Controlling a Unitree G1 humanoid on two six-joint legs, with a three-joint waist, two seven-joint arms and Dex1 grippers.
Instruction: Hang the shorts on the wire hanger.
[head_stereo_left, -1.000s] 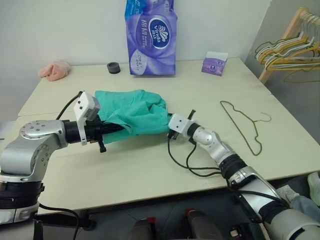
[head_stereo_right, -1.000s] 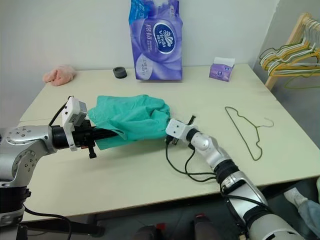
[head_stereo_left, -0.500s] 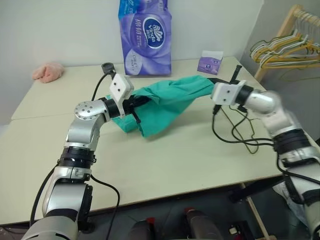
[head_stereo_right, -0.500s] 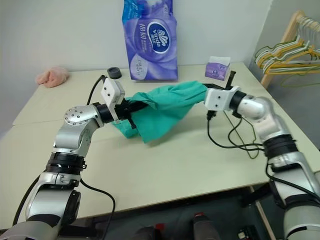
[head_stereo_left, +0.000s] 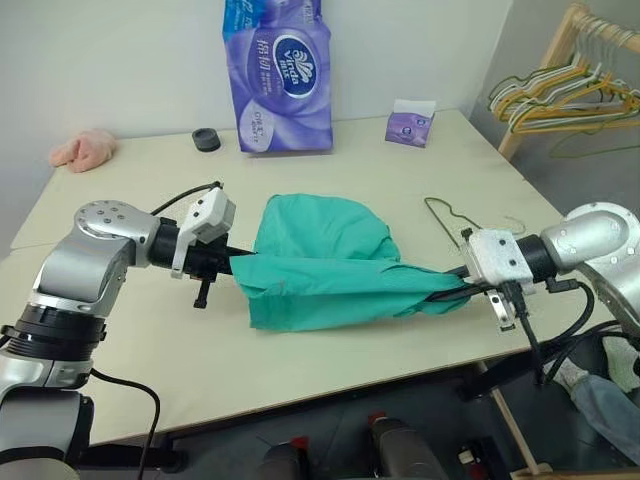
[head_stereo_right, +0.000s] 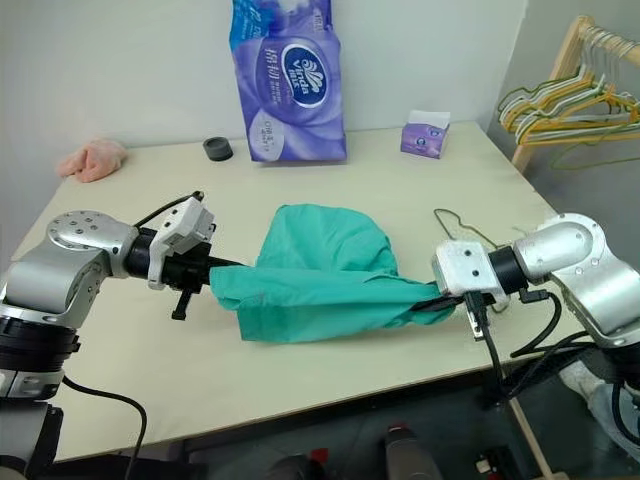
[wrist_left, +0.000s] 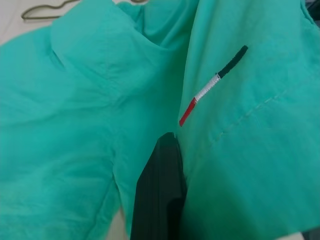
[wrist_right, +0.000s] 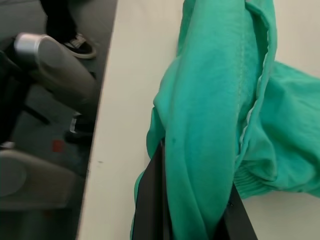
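The purple tissue pack (head_stereo_left: 277, 72) at the table's (head_stereo_left: 300, 370) far edge carries a blue oval logo I cannot read; a small purple box (head_stereo_left: 410, 127) stands toward the far right corner. The table is pale, against a white wall. My left gripper (head_stereo_left: 232, 265) and right gripper (head_stereo_left: 455, 287) are both clenched on the shorts (head_stereo_left: 325, 262), now stretched low over the table's middle. The wire hanger (head_stereo_left: 447, 217) lies near the right edge, partly behind my right gripper
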